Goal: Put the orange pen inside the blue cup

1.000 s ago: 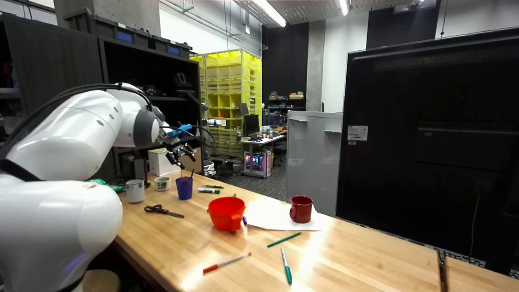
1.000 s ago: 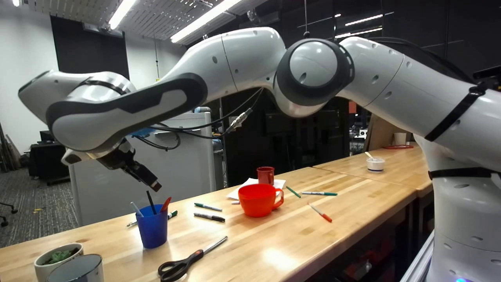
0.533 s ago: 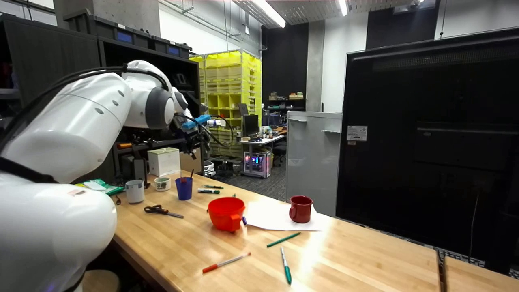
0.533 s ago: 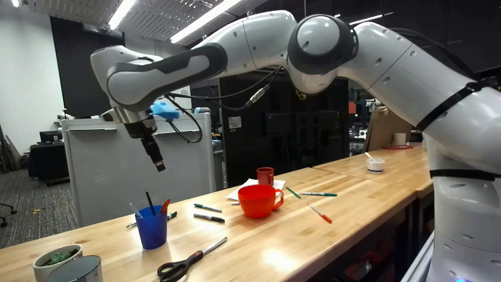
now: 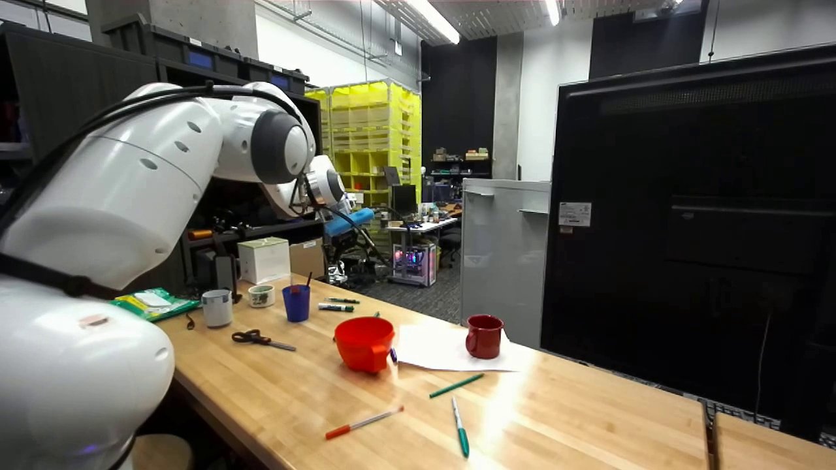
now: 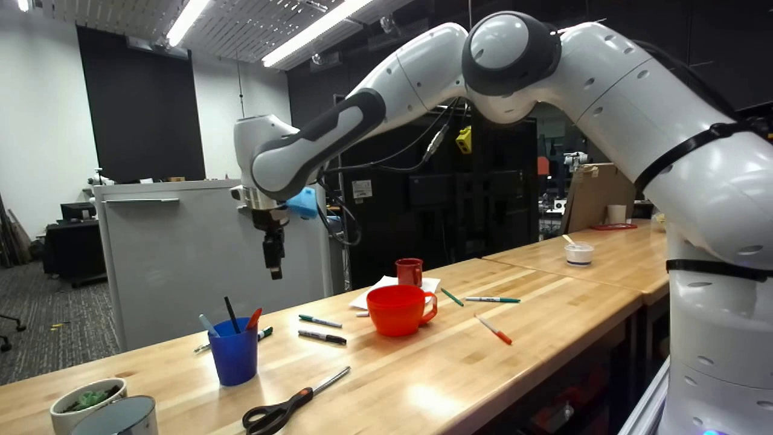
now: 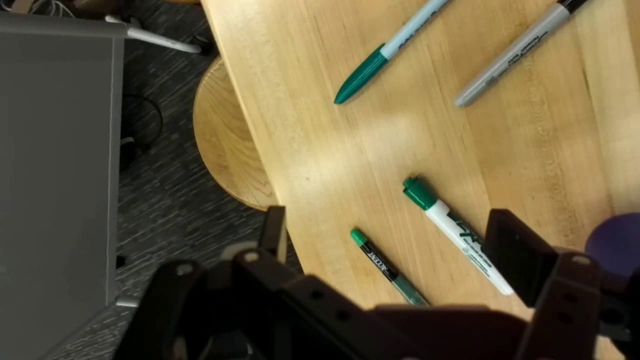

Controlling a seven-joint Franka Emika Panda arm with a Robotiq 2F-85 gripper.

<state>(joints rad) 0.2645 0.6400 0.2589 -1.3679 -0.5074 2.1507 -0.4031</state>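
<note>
The blue cup [image 6: 234,356] stands upright on the table; it shows in both exterior views [image 5: 296,305]. An orange pen [image 6: 254,318] stands in it, its end above the rim, beside a black pen [image 6: 231,314] and a light blue pen [image 6: 209,326]. Another orange-red capped pen [image 6: 494,330] lies on the table nearer the robot base [image 5: 364,423]. My gripper [image 6: 275,273] points down in the air, up and to the right of the cup. In the wrist view it is open [image 7: 395,240], nothing between its fingers. A blue-purple rounded shape, apparently the cup [image 7: 617,242], shows partly behind a finger.
A white-and-green marker [image 7: 462,235] and a green-and-black pen [image 7: 387,265] lie below my gripper. A red bowl [image 6: 397,311], a dark red cup [image 6: 409,272] on paper, scissors [image 6: 296,402], a grey-white mug [image 5: 217,308] and a potted plant [image 5: 262,296] stand or lie around.
My gripper has moved away from above the blue cup, to the right in both exterior views, and turned to point straighter down. The cup and pens have not moved.
</note>
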